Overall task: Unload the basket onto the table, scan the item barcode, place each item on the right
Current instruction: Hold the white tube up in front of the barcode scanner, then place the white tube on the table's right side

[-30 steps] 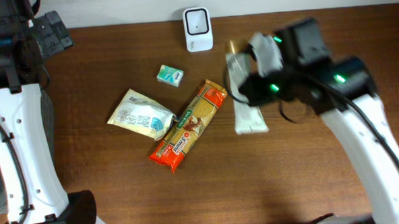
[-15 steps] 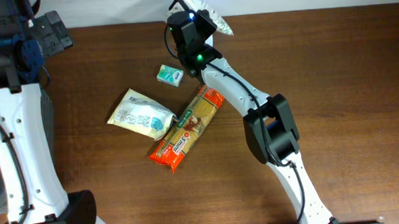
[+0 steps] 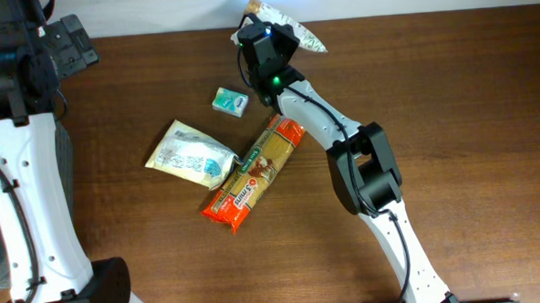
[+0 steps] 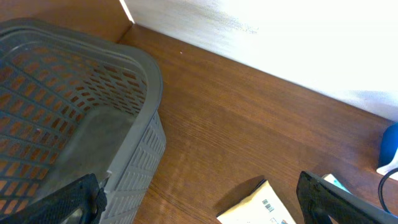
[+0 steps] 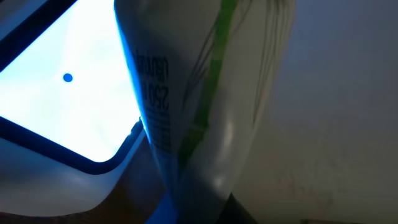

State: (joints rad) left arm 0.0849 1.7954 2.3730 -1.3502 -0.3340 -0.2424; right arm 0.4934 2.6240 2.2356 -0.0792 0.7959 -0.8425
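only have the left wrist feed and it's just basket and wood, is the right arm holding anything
Observer: Yes, the right gripper is shut on a pale packet at the far edge of the table.
Operator: is it near the scanner
Observer: In the right wrist view the packet sits close beside the lit scanner window.
Operator: any other item i can't see
Observer: An orange pasta pack lies flat mid-table, apart from both arms.

shop checkout set-up: barcode scanner (image 5: 56,93), pasta pack (image 3: 253,175), shopping basket (image 4: 74,124).
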